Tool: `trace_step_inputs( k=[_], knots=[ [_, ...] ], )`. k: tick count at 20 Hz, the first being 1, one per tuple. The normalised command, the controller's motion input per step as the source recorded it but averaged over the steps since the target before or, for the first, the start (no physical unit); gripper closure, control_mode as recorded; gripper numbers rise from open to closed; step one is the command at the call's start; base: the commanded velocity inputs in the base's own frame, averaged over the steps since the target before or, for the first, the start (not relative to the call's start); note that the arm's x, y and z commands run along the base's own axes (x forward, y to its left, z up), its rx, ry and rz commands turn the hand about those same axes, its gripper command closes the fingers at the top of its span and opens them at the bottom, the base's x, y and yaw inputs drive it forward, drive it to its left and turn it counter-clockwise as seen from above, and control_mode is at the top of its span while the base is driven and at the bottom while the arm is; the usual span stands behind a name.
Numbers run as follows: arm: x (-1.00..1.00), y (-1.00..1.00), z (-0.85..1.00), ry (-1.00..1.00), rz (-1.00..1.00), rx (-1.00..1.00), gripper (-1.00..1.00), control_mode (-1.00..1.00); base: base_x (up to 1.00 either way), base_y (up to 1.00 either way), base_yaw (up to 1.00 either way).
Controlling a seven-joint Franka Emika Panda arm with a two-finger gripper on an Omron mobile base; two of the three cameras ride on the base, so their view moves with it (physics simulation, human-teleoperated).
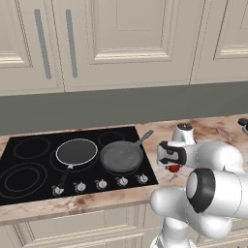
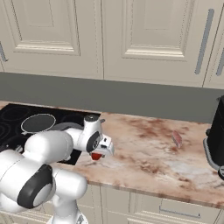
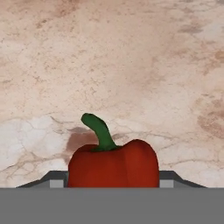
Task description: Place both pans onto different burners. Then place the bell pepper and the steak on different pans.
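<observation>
A shallow dark pan point(image 1: 76, 151) with a pale rim sits on a middle burner of the black cooktop point(image 1: 29, 191), its long handle pointing toward the knobs. To its right a deeper grey pan point(image 1: 121, 156) rests on another burner. On the marble counter just right of the cooktop lies the red bell pepper point(image 1: 173, 168) point(image 2: 95, 155) point(image 3: 113, 162), with my gripper point(image 1: 173, 165) point(image 2: 97, 153) point(image 3: 113, 180) lowered over it. Its two fingertips press against the pepper's sides. The pale pink steak point(image 2: 177, 138) lies on the counter further right.
Two free burner rings point(image 1: 31, 147) point(image 1: 22, 178) lie at the cooktop's left. A row of silver knobs point(image 1: 100, 184) lines its front edge. A dark appliance point(image 2: 216, 135) stands at the counter's far right. Wall cabinets hang above the grey backsplash.
</observation>
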Motion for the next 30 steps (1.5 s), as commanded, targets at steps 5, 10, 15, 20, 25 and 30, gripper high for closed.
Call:
trace_step_inputs(
  k=[5, 10, 15, 20, 25, 30],
  knots=[
    [0.00, 0.00, 0.42, -0.01, 0.00, 0.00, 1.00, -1.00, 0.00, 0.00, 0.00],
    [0.00, 0.00, 0.50, 0.00, 0.00, 0.00, 1.00, -1.00, 0.00, 0.00, 0.00],
    [0.00, 0.08, 0.34, -0.01, 0.00, 0.00, 1.00, -1.00, 0.00, 0.00, 0.00],
    [0.00, 0.25, 0.27, -0.04, 0.00, 0.00, 1.00, -1.00, 0.00, 0.00, 0.00],
    [-0.02, 0.30, 0.30, -0.02, 0.00, 0.00, 1.00, -1.00, 0.00, 0.00, 0.00],
    [-0.06, 0.31, 0.26, -0.02, 0.00, 0.00, 1.00, -1.00, 0.00, 0.00, 0.00]
  ],
)
